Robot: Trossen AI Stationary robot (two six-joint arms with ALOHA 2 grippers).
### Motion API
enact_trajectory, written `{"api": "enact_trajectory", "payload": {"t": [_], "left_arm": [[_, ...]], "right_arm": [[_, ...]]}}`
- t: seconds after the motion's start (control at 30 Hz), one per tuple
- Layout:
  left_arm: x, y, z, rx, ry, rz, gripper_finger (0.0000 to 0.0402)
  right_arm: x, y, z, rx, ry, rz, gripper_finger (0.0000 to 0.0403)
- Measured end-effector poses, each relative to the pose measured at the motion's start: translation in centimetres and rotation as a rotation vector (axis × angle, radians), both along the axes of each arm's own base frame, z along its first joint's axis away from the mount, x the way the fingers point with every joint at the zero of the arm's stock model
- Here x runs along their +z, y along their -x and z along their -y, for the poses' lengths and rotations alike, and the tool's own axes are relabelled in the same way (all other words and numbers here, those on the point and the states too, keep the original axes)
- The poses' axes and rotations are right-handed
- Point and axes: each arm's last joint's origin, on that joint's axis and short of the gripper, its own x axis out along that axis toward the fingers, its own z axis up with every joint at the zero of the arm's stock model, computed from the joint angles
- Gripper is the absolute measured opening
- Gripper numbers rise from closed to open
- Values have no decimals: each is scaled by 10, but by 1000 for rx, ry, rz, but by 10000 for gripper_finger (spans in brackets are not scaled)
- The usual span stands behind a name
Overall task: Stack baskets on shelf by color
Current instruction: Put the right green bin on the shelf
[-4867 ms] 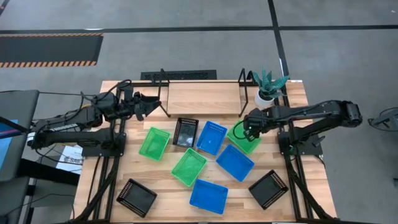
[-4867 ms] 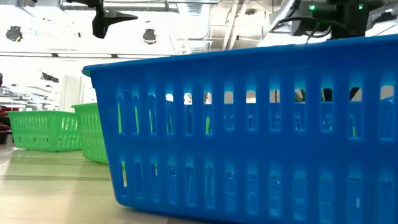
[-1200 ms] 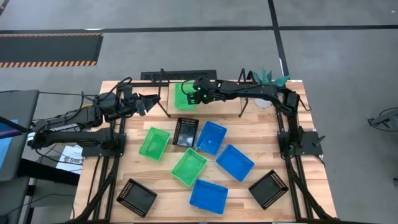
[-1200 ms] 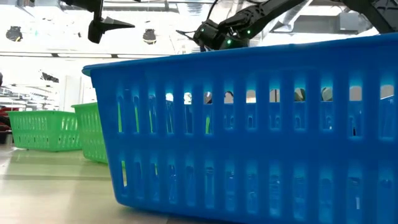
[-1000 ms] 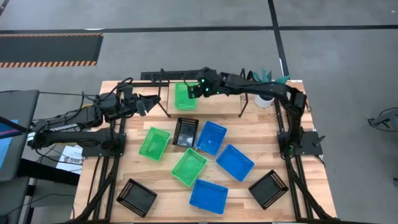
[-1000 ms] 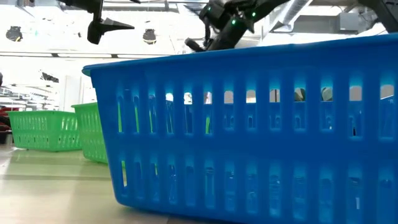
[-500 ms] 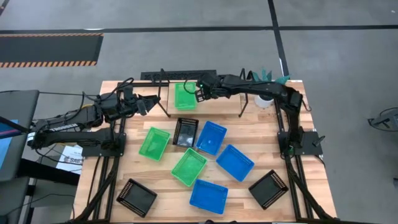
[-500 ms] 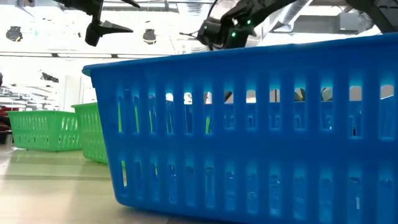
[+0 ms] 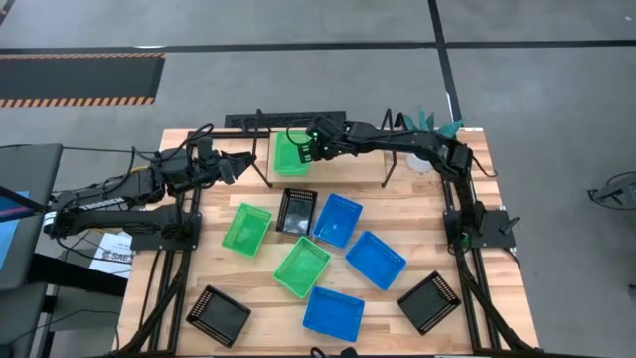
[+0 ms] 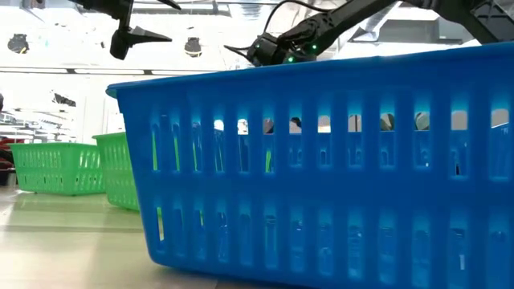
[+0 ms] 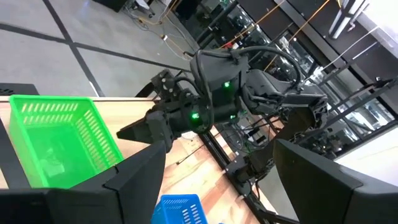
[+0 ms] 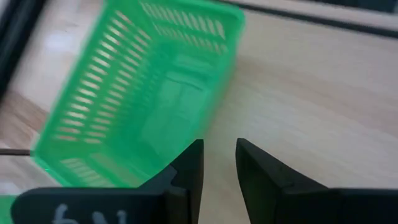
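Note:
One green basket rests on its base at the left end of the shelf, on the wooden board between the black posts. My right gripper hovers at this basket's right side; its fingers are a narrow gap apart with only bare wood between them. My left gripper waits open just left of the shelf. On the table lie two more green baskets, three blue ones and three black ones. My right gripper has one fingertip right beside the green basket's right wall; whether it touches that wall I cannot tell. Nothing sits between the two fingers.
A white pot with a teal plant stands by the shelf's right posts. The middle and right of the shelf board are bare wood. In the low view a blue basket fills the foreground, with green baskets at the left.
My right gripper has moved toward the table's left, carrying the green basket from the table onto the shelf. The basket has come to rest at the shelf's left end.

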Motion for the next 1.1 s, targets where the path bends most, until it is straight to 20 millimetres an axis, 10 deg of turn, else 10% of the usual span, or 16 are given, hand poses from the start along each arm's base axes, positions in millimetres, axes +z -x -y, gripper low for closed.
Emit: {"api": "enact_trajectory", "payload": {"t": [0.6,1.1], "left_arm": [[-36,18,-10,522,-6,-407,278],[-70,-17,-42,556,82,-635,96]], "right_arm": [[34,4,-4,74,98,94,116],[23,18,-6,51,40,-86,116]]}}
